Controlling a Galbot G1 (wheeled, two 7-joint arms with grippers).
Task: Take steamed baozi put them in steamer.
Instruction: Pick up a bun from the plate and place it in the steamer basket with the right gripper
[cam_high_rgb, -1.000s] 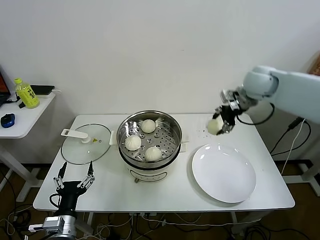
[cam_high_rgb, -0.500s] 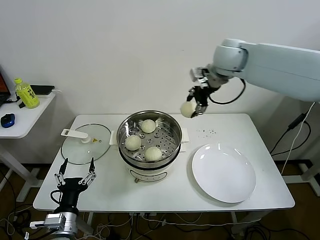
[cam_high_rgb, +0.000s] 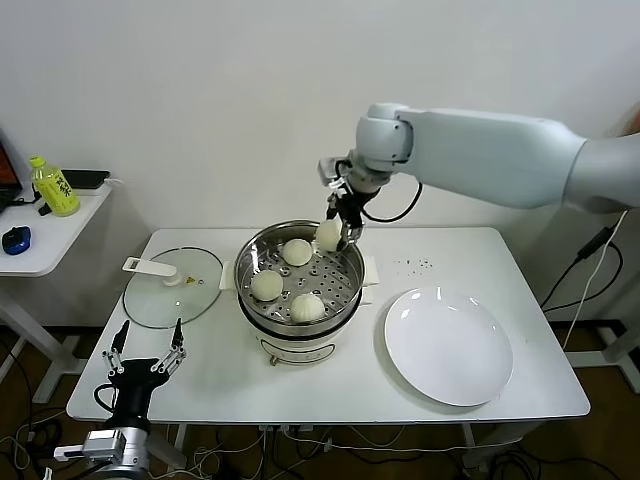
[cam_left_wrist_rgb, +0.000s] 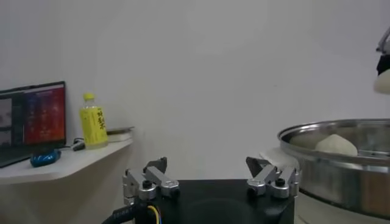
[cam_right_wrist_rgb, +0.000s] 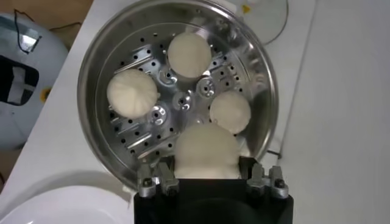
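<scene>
Head view: three baozi lie in the steamer; right gripper, grasping the fourth bun, hangs over its 1 o'clock rim, unreleased.

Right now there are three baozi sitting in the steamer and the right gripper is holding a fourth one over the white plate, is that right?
Not quite. The right gripper holds the fourth baozi over the steamer, at its far rim, not over the white plate, as the head view shows. Three baozi do sit in the steamer.
</scene>
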